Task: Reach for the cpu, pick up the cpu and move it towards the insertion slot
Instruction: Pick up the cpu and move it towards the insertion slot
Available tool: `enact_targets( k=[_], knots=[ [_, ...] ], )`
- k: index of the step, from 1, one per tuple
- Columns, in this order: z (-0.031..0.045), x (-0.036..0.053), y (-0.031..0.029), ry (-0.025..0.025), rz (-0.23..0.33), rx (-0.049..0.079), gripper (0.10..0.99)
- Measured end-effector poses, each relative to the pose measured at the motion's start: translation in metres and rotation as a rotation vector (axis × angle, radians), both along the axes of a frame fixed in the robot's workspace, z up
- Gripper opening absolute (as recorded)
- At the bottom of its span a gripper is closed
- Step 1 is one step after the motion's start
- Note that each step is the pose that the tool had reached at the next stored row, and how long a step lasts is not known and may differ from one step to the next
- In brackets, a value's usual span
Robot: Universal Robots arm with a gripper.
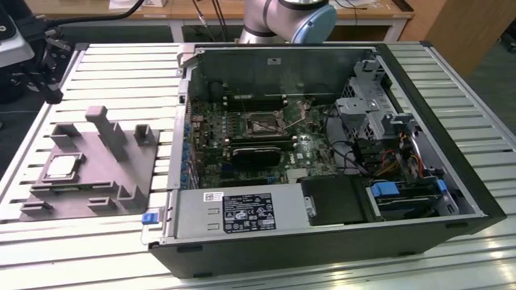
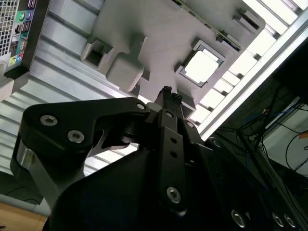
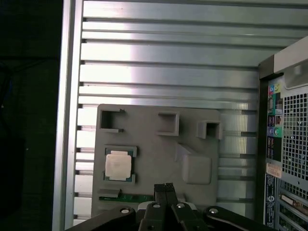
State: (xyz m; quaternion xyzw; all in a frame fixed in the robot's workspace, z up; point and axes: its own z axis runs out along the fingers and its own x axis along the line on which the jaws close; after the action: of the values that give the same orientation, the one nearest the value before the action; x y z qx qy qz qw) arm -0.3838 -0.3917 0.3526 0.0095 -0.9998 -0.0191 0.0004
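The cpu (image 1: 63,167) lies flat in a recess of a grey plastic fixture (image 1: 121,175), on the exterior view's left. Its silver top with a green rim also shows in both wrist views (image 2: 202,66) (image 3: 119,165). My gripper (image 3: 166,186) hangs well above the fixture, off to one side of the cpu and clear of it. Its two black fingers (image 2: 166,96) are pressed together with nothing between them. The insertion slot (image 1: 262,124), a square socket with a thin metal frame and dark centre, sits on the motherboard inside the open computer case (image 1: 435,121).
Grey posts and blocks (image 1: 101,124) rise from the fixture near the cpu. The slatted aluminium table (image 1: 121,72) carries both fixture and case. A black finned block (image 1: 256,158), cables and drive cages (image 1: 371,115) crowd the case. The case's port panel (image 3: 284,144) stands beside the fixture.
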Motion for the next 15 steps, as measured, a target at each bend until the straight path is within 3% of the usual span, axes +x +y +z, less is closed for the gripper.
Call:
enact_targets(
  k=[15],
  knots=[
    [-0.0123, -0.0123, -0.0001, 0.0, 0.0, 0.0, 0.106]
  ],
)
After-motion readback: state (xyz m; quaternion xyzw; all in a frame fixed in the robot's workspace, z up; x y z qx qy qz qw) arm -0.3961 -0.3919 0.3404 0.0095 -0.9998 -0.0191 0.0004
